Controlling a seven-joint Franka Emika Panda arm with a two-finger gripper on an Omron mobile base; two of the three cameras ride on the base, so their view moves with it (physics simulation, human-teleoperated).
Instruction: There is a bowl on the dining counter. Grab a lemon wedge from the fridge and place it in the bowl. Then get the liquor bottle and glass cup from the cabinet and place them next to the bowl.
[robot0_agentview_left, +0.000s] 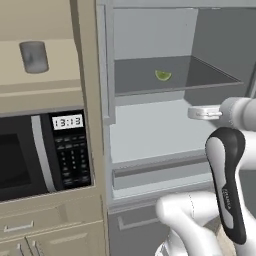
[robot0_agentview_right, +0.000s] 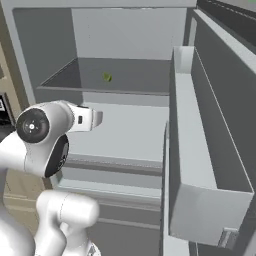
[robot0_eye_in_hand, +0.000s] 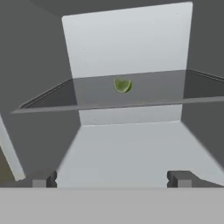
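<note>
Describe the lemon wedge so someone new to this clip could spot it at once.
Start at the open fridge right of the microwave. Inside, find the dark grey shelf across its upper part. The lemon wedge lies near the shelf's middle, a small yellow-green piece and the sole coloured item among the fridge's grey surfaces.

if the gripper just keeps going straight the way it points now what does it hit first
Probably the fridge's back wall below the shelf. The gripper points under the lemon wedge, though depth is unclear.
</note>
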